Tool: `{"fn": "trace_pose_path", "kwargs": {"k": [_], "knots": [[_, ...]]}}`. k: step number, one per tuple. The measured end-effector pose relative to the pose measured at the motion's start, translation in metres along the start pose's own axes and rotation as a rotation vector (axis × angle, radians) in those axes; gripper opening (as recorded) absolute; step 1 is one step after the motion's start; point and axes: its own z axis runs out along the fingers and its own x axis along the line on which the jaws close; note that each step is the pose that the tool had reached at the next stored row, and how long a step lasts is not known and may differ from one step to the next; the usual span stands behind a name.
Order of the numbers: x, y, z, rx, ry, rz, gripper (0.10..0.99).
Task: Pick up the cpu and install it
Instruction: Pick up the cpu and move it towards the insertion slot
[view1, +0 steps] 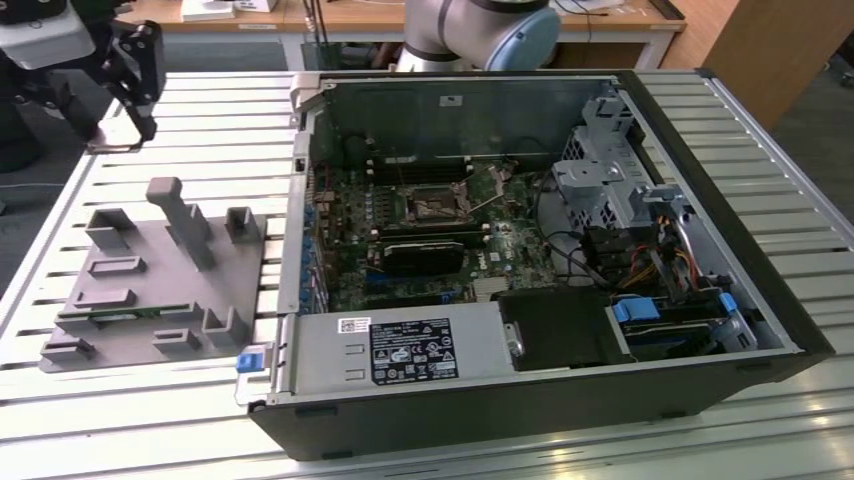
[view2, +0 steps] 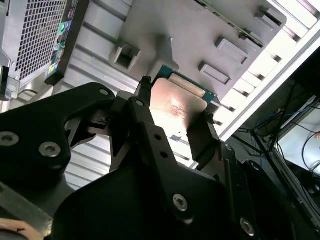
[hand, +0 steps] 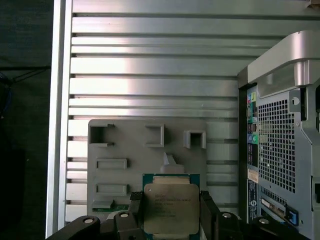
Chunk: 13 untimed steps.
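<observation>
Black fingers (hand: 207, 212) sit nearest the lens in the first wrist view, and between them the claw (hand: 170, 199) pinches the cpu (hand: 170, 215) by two opposite edges. It is opened only as wide as the chip itself. The silvery lid faces up and the green rim shows just past the fingertips. From where I stand, that looks like a firm, square hold.

Beyond the chip lies the grey fixture tray (hand: 125, 145) with its pockets and pegs, resting on the slatted bench (hand: 150, 65). The cpu looks to hang clear of the tray, though how much clearance it has is hard to judge from these angles.

Further out, in the exterior view, the open computer case (view1: 467, 425) lies on its side at the exterior view's right. The motherboard's black-framed socket (view1: 434, 207) faces up, bare, well apart from the claw.

I'd say the pick-up is done and the carry to the board is the step in hand; nothing is installed yet. Seating it would call for keeping the chip level, squaring its corners to the socket frame and lowering it gently without scraping.
</observation>
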Motion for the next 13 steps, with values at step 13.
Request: {"fn": "trace_pose_path", "kwargs": {"k": [13], "knots": [[-0.0354,0.0001,-0.0002,0.000,0.0000,0.000,0.541]]}}
